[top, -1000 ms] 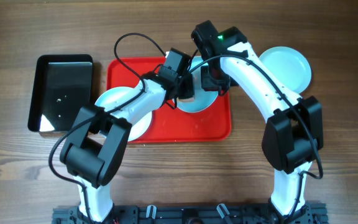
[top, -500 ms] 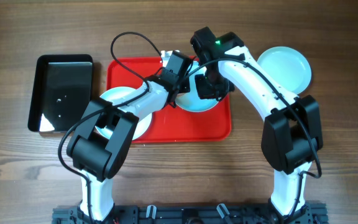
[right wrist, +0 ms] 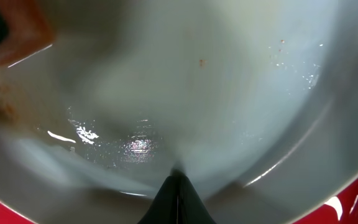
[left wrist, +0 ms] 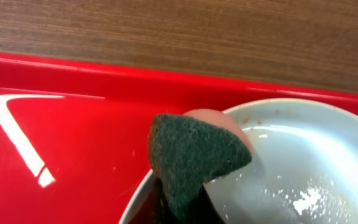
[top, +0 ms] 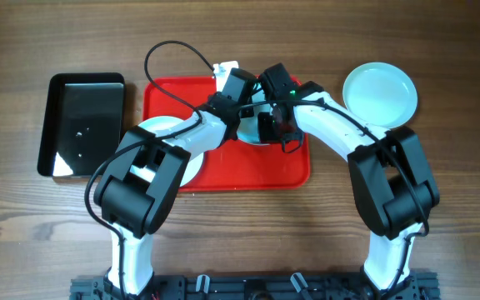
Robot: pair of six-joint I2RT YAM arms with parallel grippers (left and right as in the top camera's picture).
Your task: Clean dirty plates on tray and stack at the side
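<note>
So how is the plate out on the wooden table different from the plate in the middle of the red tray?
The table plate sits on bare wood; the tray plate is on the red tray. The table plate looks clean and dry; the tray plate is wet with small brown specks. Nothing covers the table plate; a green sponge is at the tray plate's rim. Both are round, shallow and pale.

Both arms reach inward, left pincer (top: 244,117) and right pincer (right wrist: 176,190) clamped shut.
</note>
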